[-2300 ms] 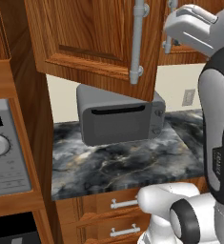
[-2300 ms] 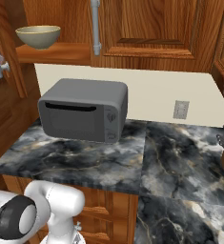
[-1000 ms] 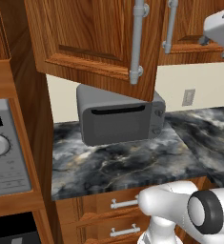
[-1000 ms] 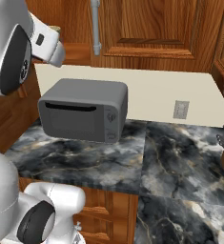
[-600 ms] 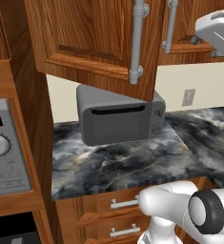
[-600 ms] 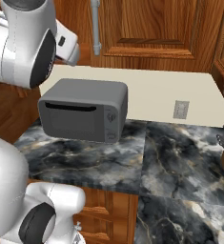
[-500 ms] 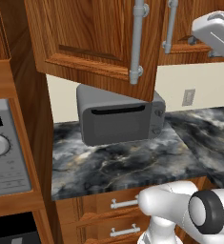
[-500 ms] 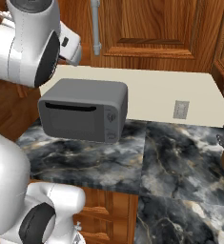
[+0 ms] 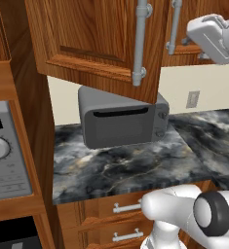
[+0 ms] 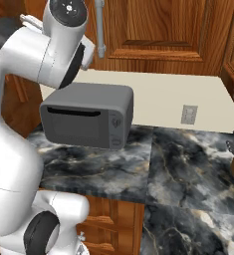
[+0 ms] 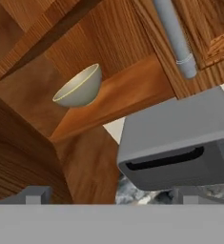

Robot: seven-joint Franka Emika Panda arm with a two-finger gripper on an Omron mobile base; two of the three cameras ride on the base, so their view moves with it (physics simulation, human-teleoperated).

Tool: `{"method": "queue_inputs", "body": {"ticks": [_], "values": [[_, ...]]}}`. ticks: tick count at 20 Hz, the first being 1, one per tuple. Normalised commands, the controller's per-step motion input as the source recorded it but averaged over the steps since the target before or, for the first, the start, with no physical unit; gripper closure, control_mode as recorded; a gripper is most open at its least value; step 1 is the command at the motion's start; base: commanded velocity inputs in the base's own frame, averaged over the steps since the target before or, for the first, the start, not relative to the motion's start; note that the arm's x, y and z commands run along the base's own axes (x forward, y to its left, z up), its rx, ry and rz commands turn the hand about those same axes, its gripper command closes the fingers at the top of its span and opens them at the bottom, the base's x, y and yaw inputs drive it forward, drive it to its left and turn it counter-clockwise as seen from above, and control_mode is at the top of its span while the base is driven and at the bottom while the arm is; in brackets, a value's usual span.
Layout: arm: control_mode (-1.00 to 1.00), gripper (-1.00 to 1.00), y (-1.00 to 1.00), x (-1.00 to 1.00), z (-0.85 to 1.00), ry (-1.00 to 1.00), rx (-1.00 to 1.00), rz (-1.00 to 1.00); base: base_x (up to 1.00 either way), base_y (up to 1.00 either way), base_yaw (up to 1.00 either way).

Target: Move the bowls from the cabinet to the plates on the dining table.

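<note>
Wooden cabinet shelf — one bowl resting.

My arm is built of glossy white rounded shells. Dark grey-black circular caps mark the joints, one low on each base view. The upper link carries a flat grey end cap with small markings. My hand housing is white and boxy, with rounded edges.

Glossy wooden cabinet (marbled stone counter)
</note>
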Motion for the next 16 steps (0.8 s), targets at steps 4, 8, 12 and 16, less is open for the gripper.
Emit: {"method": "queue_inputs", "body": {"ticks": [4, 8, 12, 16], "values": [[-1.0, -1.0, 0.14, 0.24, -0.09, 0.02, 0.06, 0.11, 0.0, 0.0, 0.0], [-1.0, -1.0, 0.14, 0.31, -0.08, 0.03, 0.05, 0.09, 0.0, 0.0, 0.0], [-1.0, -1.0, 0.13, 0.24, -0.08, 0.04, 0.06, 0.08, 0.0, 0.0, 0.0], [-1.0, -1.0, 0.06, 0.35, -0.04, 0.05, 0.07, 0.05, 0.0, 0.0, 0.0]]}}
